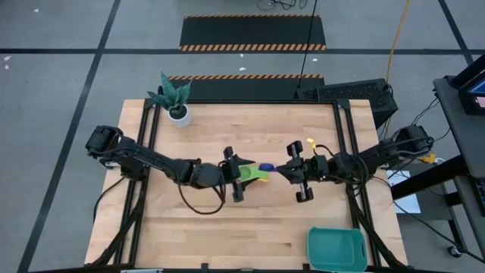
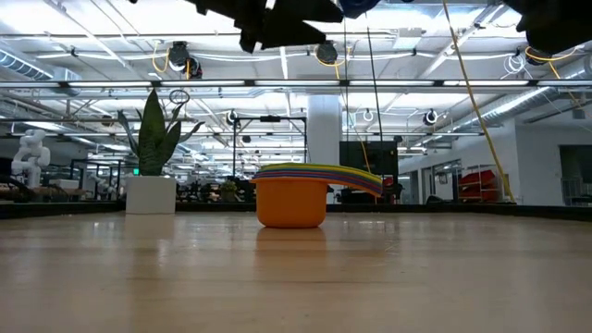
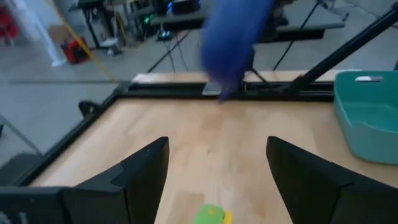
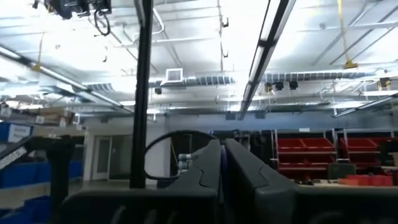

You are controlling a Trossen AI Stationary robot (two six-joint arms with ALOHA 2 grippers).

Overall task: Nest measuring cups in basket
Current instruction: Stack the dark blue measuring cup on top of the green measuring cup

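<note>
I see the cups [image 2: 305, 190] nested in one stack near the middle of the table [image 1: 250, 235], orange at the bottom, the other rims layered above it with handles fanning to one side. From overhead the stack is mostly hidden under the left gripper [image 1: 241, 176]; only green and yellow show there, plus a dark blue cup [image 1: 266, 167] just beyond the stack, toward the right gripper [image 1: 297, 176]. That blue cup looks airborne in the left wrist view. The left gripper hovers over the stack with its fingers [image 3: 140, 180] spread wide and nothing between them. The right gripper sits just past the blue cup, closed tight on it. The basket [image 1: 336, 248] lies well apart from the stack, at the table's near right corner, with no cup in it. A plant [image 1: 175, 98] stands at the far left corner.
</note>
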